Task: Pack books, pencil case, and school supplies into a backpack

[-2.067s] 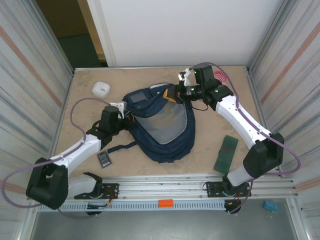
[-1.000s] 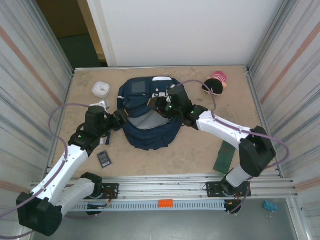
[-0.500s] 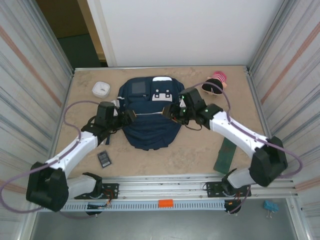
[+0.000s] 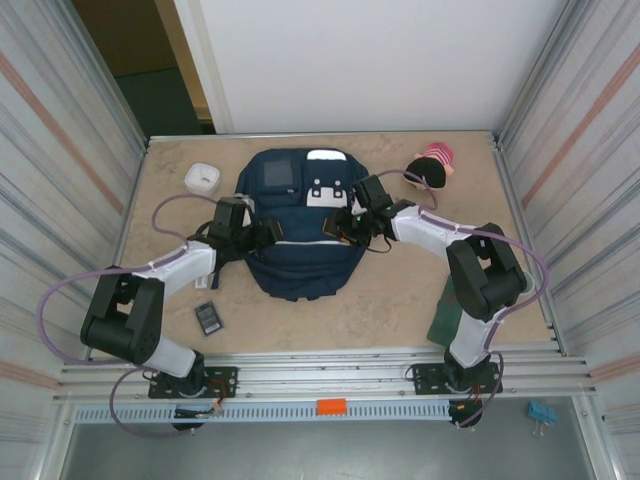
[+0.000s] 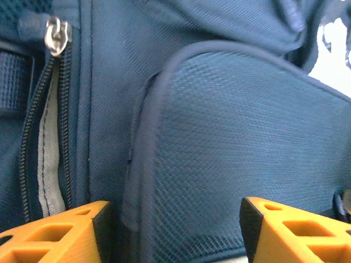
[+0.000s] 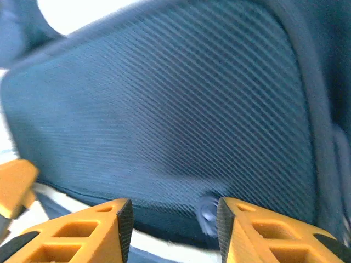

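Observation:
The navy backpack (image 4: 300,240) lies flat in the middle of the table, its grey pocket and white patches facing up. My left gripper (image 4: 264,235) is at its left side and stands open, with the mesh side panel (image 5: 230,126) just beyond the fingers. My right gripper (image 4: 340,226) is at the right side, also open, facing blue mesh (image 6: 164,93). The dark green book (image 4: 452,306) lies near the right front. A flat black rectangle (image 4: 208,318) lies at the left front. The yellow book is hidden.
A white square box (image 4: 202,178) sits at the back left. A doll with black hair and pink stripes lies at the back right. A zipper pull (image 5: 55,34) hangs beside a partly open zip. Metal walls close in both sides.
Over the last two seconds the bunched backpack has settled flat and a little farther back. Both arms have folded in closer, and the grippers stay at its two sides.

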Controlling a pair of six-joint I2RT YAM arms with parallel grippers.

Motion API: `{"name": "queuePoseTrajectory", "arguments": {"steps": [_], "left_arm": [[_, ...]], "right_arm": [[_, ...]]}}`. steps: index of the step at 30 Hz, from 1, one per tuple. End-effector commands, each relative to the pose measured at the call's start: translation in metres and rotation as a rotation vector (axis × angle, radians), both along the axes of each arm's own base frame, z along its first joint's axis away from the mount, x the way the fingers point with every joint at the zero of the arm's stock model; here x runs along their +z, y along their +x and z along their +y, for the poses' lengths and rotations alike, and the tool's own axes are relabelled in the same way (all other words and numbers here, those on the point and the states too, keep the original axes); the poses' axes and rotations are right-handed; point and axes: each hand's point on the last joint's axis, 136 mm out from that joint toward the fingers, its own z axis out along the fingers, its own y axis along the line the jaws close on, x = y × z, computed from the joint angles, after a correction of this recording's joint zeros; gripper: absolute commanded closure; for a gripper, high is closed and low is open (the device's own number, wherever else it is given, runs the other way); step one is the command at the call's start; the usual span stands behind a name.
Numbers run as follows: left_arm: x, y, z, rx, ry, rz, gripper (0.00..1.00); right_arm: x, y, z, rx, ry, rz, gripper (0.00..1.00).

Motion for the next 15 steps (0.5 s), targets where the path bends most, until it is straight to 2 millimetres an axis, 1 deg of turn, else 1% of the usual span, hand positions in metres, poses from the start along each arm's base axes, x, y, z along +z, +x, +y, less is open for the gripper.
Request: {"name": "queuePoseTrajectory", "arguments": {"steps": [1,2,4,7,8,10,12,13,15], "left_arm": [[-0.012,-0.018,-0.001,-0.014,-0.007,0.035,0.37],[-0.014,-0.023,-0.001,-0.011,-0.003,0.041,0.37],[-0.006,-0.029,-0.003,-0.02,0.0,0.017,0.36],[0.027,-0.03,-0.005,-0.019,0.02,-0.058,0.35],[0.042,-0.028,-0.005,-0.017,0.028,-0.091,0.35],[0.068,-0.026,-0.002,0.0,0.034,-0.15,0.34],[0.089,-0.023,0.002,0.016,0.032,-0.198,0.33],[0.097,-0.023,0.003,0.025,0.033,-0.214,0.33],[0.105,-0.022,0.004,0.026,0.033,-0.228,0.33]], "right_arm": [[-0.006,-0.032,-0.009,0.004,-0.078,0.014,0.54],[-0.005,-0.039,-0.009,0.004,-0.082,0.015,0.54],[0.002,-0.048,-0.013,0.001,-0.098,-0.001,0.53],[0.027,-0.052,-0.029,-0.025,-0.125,-0.046,0.52],[0.038,-0.052,-0.038,-0.035,-0.135,-0.063,0.51],[0.06,-0.052,-0.061,-0.056,-0.16,-0.091,0.49],[0.075,-0.057,-0.094,-0.086,-0.226,-0.091,0.45],[0.082,-0.06,-0.116,-0.114,-0.279,-0.083,0.44],[0.086,-0.073,-0.158,-0.168,-0.378,-0.046,0.41]]}}
